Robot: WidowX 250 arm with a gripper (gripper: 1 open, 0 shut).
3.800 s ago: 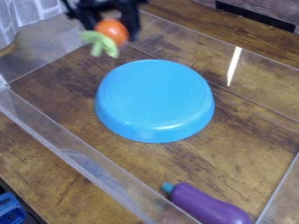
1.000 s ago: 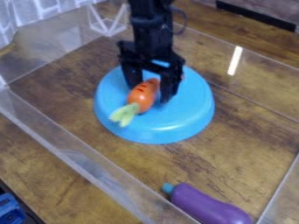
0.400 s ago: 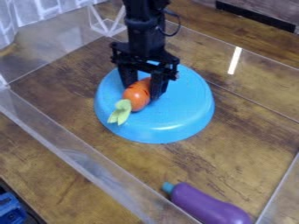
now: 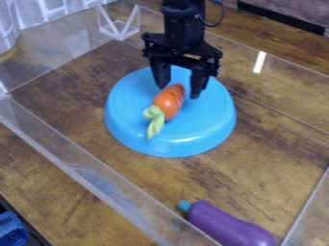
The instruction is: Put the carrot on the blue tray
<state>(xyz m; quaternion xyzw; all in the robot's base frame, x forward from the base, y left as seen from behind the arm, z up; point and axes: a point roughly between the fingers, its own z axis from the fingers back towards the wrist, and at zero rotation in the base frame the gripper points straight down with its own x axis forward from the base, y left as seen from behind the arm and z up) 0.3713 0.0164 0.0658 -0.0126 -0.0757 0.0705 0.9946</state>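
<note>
The orange carrot (image 4: 167, 100) with its light green top (image 4: 153, 122) lies on the raised centre of the round blue tray (image 4: 206, 125), tilted with the leaves toward the front left. My black gripper (image 4: 180, 85) hangs just above the carrot's orange end, fingers spread on either side of it and open. The carrot rests on the tray, and I cannot tell whether a finger touches it.
A purple eggplant toy (image 4: 232, 227) lies at the front right on the wooden table (image 4: 77, 106). Clear plastic walls (image 4: 64, 159) enclose the work area on the left and front. A bright glare streak (image 4: 257, 69) marks the right side.
The gripper moved right and rose slightly over the tray. The carrot shifted right with it and now lies on the tray's centre between the open fingers.
</note>
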